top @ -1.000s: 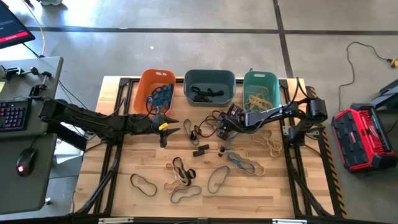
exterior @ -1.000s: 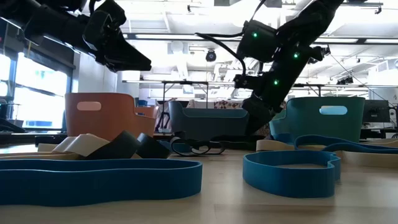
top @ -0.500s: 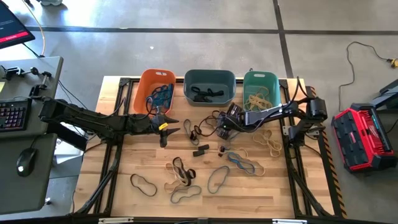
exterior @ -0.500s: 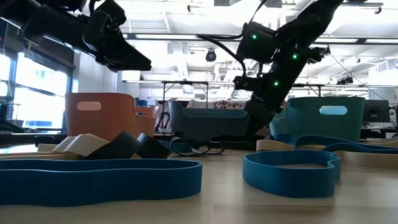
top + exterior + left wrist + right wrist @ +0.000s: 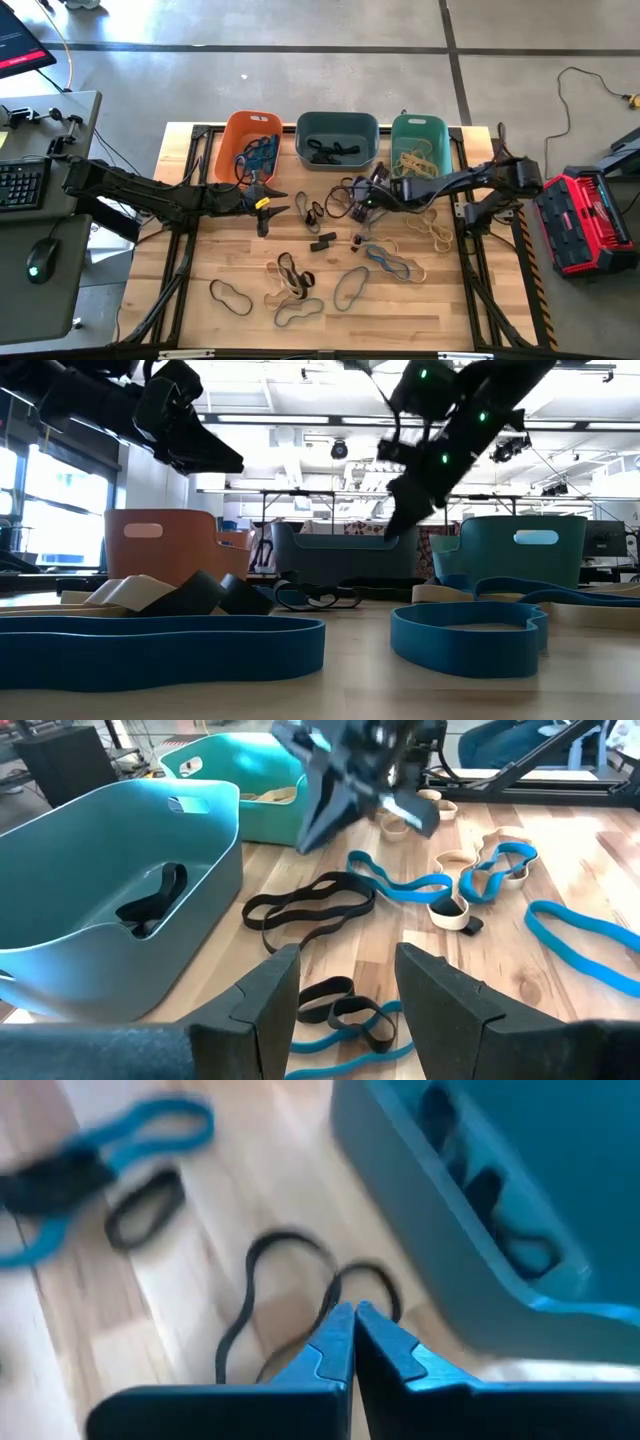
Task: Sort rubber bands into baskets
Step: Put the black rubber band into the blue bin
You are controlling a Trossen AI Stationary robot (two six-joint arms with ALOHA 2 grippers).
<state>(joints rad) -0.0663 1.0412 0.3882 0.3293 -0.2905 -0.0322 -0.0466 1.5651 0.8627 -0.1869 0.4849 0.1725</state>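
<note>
1. One wooden table [image 5: 230, 320] carries everything.
2. Two dark arms reach in over it. The left hand [image 5: 283, 204] hangs above the table in front of the orange basket, its fingers [image 5: 268, 988] spread with nothing between them. The right hand [image 5: 354, 203] is lifted off the table, tilted downward in front of the slate basket; its fingers [image 5: 338, 1342] are pressed together, and I cannot tell whether the black rubber band [image 5: 285, 1295] below them is pinched.
3. Three baskets stand in a row along the far edge: orange [image 5: 233, 131], slate blue-grey [image 5: 303, 131], teal green [image 5: 400, 127]. Each already has bands inside.
4. About a dozen loose rubber bands [image 5: 300, 280] lie scattered on the table: blue, black and tan ones mixed.
</note>
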